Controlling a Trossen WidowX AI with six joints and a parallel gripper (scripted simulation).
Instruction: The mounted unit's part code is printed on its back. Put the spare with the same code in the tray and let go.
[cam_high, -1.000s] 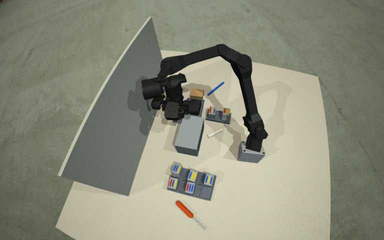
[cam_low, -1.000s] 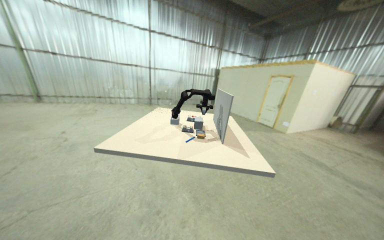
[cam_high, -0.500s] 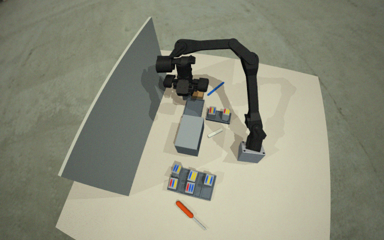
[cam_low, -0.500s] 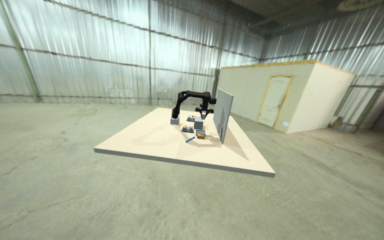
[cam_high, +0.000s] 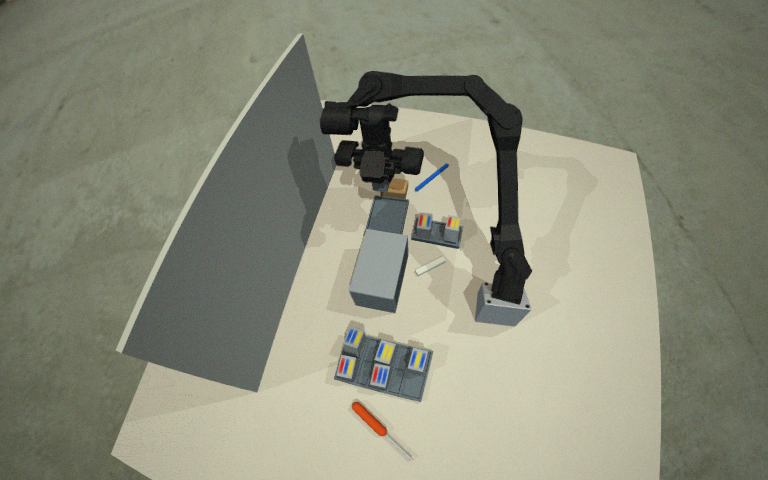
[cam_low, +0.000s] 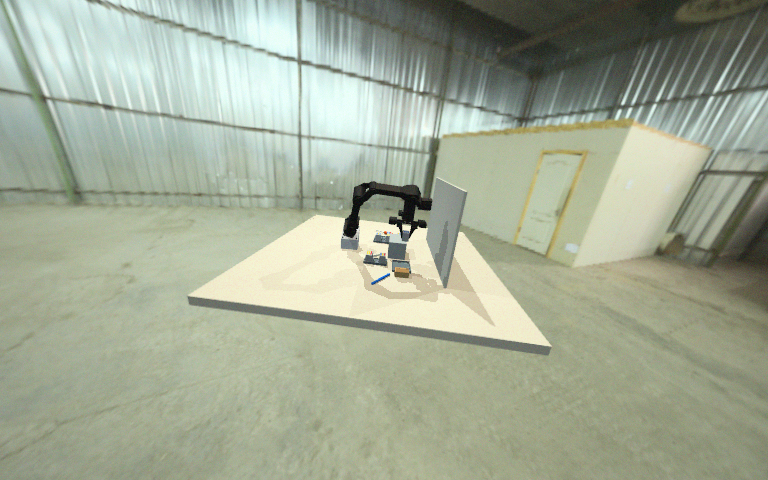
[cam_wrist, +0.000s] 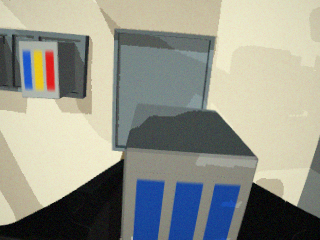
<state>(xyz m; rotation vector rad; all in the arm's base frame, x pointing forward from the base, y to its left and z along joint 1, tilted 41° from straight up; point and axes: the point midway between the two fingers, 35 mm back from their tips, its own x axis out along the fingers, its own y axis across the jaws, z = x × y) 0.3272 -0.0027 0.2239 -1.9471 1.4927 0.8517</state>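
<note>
"What is being shown at the tray (cam_high: 389, 213) (cam_low: 401, 264) (cam_wrist: 162, 75)?"

"A striped block (cam_high: 381, 185) (cam_low: 405, 234) (cam_wrist: 170, 167) is being carried upright above the work table (cam_high: 555, 390) (cam_low: 317, 302) (cam_wrist: 270, 30), its three blue bars being displayed to the wrist view. It is being gripped firmly in the gripper (cam_high: 381, 182) (cam_low: 405, 235) (cam_wrist: 187, 200), whose fingers are being held partly open by its width."

"Is it being held over the tray?"

"Only near it, by the look of things: the tray's near edge is being overlapped in the wrist view, while its middle is being left uncovered. The wooden block (cam_high: 397, 187) (cam_low: 402, 272) (cam_wrist: 123, 156) is standing just beside the tray, at the end away from the grey box (cam_high: 379, 263) (cam_low: 397, 249)."

"How is the placing best being handled?"

"By the block being centred over the tray first, at height, so that neither the rim nor the wooden block is being clipped. Then it is being lowered straight and level, with release being saved until its base is being supported by the tray's floor. Let go early, it could be tipping over."

"Is the code being confirmed?"

"No; the mounted unit's back is not being shown legibly, so a match is being presumed."
</note>
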